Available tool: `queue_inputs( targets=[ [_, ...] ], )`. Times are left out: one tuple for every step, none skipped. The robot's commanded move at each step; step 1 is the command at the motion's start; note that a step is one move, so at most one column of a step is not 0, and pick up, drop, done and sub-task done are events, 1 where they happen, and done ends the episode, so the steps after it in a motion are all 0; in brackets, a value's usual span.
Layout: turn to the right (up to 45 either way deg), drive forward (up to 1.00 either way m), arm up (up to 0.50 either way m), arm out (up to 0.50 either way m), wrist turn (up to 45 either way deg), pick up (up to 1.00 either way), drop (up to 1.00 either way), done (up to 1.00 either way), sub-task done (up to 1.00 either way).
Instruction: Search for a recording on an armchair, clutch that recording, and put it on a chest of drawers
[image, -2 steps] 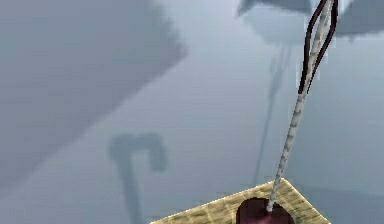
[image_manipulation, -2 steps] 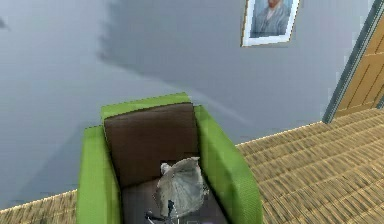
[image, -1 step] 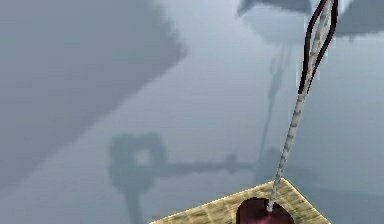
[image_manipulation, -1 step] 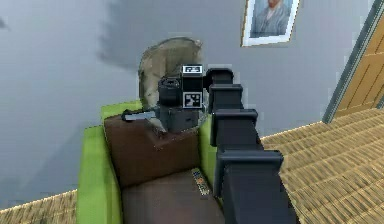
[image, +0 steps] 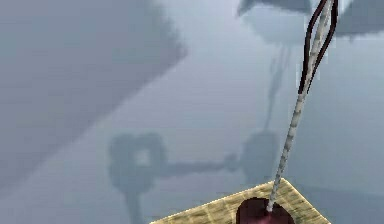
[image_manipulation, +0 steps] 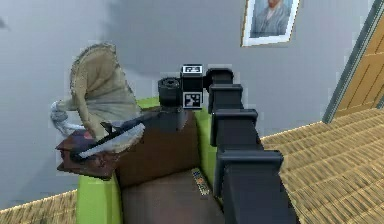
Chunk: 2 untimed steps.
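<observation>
Armchair (image_manipulation: 160, 165) partly behind arm (image_manipulation: 238, 130); gripper (image_manipulation: 100, 142) tips lost against beige object (image_manipulation: 100, 78).

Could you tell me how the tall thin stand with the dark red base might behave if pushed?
Likely tippy: the stand is tall and slender over a small base. Pushed high, it would probably topple rather than slide and, being so thin, might flex.

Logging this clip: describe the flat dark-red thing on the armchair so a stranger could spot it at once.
Find the green armchair with the brown seat in the arm side view. At its side toward the picture's left, just below a big beige lump, lies a flat dark-red slab, jutting past the chair's edge. Unlike the small oblong thing on the seat, it is broad and reddish.
</observation>
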Motion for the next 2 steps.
queue_inputs(
  targets=[
    [0.0, 0.00, 0.00, 0.00, -45.0, 0.00, 0.00, 0.00, 0.00],
    [0.0, 0.00, 0.00, 0.00, -9.0, 0.00, 0.00, 0.00, 0.00]
  ],
)
